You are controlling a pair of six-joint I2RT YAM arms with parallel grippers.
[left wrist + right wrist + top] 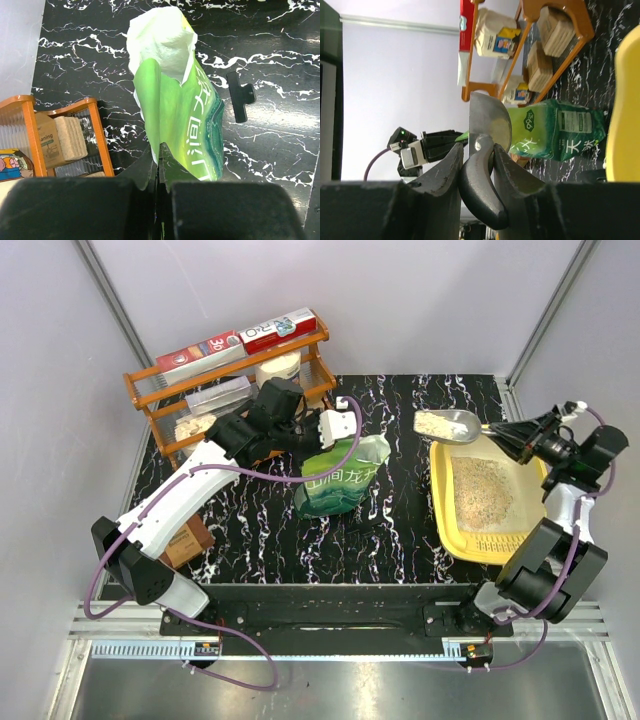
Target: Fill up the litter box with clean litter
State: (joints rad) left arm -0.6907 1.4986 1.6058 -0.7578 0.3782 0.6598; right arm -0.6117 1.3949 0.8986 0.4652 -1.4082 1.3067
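R gripper (478,150) is clamped on the shiny metal handle of the grey scoop (450,425). Scoop bowl, heaped w/ clean litter (485,490), hangs over the far-left corner of the litter box (441,515). Box lies along the right edge of the table (250,530), so little room that side; more litter covers pt of its floor. L gripper (158,160) pinches the top edge of the green pouch (185,115), upright mid-table (open marble around it, black clip (240,95) just beside). Orange rack (230,370) at far left. Inside of pouch can't be seen.

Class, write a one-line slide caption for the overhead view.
Right gripper holds a loaded scoop by the far corner of the litter box; left gripper pinches the green pouch upright.
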